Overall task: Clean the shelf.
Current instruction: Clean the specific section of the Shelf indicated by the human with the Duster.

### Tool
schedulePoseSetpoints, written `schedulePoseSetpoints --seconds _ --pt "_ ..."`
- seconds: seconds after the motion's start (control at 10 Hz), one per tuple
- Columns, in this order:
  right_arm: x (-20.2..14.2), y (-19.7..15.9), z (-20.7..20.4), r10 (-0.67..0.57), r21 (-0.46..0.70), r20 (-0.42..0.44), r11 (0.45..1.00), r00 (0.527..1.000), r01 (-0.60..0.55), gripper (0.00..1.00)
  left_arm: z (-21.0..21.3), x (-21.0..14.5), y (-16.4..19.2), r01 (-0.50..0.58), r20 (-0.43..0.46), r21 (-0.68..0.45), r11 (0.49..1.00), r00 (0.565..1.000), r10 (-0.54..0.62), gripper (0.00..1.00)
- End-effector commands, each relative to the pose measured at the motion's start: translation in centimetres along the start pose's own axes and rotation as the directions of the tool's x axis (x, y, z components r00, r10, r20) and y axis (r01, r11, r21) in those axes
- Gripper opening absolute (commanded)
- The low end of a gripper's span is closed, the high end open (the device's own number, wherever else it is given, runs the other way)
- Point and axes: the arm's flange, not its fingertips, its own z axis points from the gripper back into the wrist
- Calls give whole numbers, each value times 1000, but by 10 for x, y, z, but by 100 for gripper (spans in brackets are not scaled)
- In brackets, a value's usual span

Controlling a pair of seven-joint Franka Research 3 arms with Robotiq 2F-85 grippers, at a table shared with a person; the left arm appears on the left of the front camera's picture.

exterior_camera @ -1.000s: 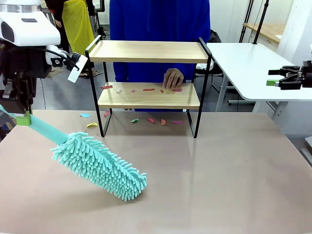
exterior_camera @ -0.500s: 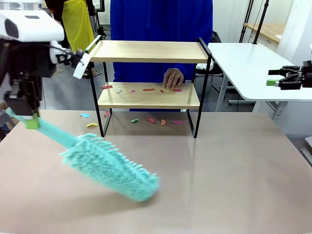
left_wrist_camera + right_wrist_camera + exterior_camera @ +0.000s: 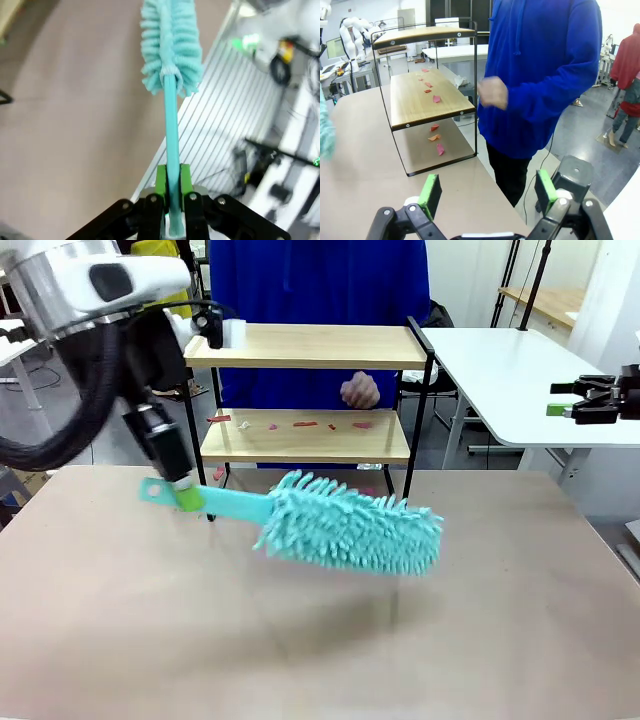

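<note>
Matte beige tabletop point(image 3: 500, 640) lies under shaggy teal duster point(image 3: 350, 525) (flat handle point(image 3: 235, 502)).

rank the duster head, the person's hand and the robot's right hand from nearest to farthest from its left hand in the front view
1. duster head, just right of the left hand, which grips its handle
2. person's hand, farther back, behind the shelf, between its two boards
3. right hand, open, at the far right edge

Left arm point(image 3: 100, 285) angled down and inward, jaws tight together; right arm point(image 3: 628, 390) out sideways, jaws wide apart.
</note>
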Motion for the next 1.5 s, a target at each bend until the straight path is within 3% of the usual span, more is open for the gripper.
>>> schedulePoseSetpoints --seconds 0.0,0.3,0.4,0.5,0.6,0.8,1.0,1.1,1.3,1.4 --pt "3 1 -1 5 -1 4 1000 1000 -5 100 -18 -8 -30 -256 199 119 959 953 229 13" --pt "3 1 -1 5 -1 4 1000 1000 -5 100 -21 5 -48 -397 353 152 905 877 325 13" --pt "3 1 -1 5 -1 4 1000 1000 -5 100 -21 14 -47 -384 355 125 915 878 320 13" --pt "3 1 -1 5 -1 4 1000 1000 -5 100 -13 16 -42 -247 238 81 966 946 222 13" --pt "3 1 -1 5 -1 4 1000 1000 -5 100 -17 9 -53 -381 344 116 917 882 322 13" --pt "3 1 -1 5 -1 4 1000 1000 -5 100 -21 14 -51 -346 313 102 933 901 300 13" --pt "3 1 -1 5 -1 4 1000 1000 -5 100 -25 43 -78 -462 402 172 870 839 367 13" --pt "3 1 -1 5 -1 4 1000 1000 -5 100 -31 53 -81 -470 446 116 875 812 377 13" --pt "3 1 -1 5 -1 4 1000 1000 -5 100 -52 76 -83 -577 525 106 810 724 448 13" --pt "3 1 -1 5 -1 4 1000 1000 -5 100 -63 90 -82 -603 536 95 792 702 469 13"
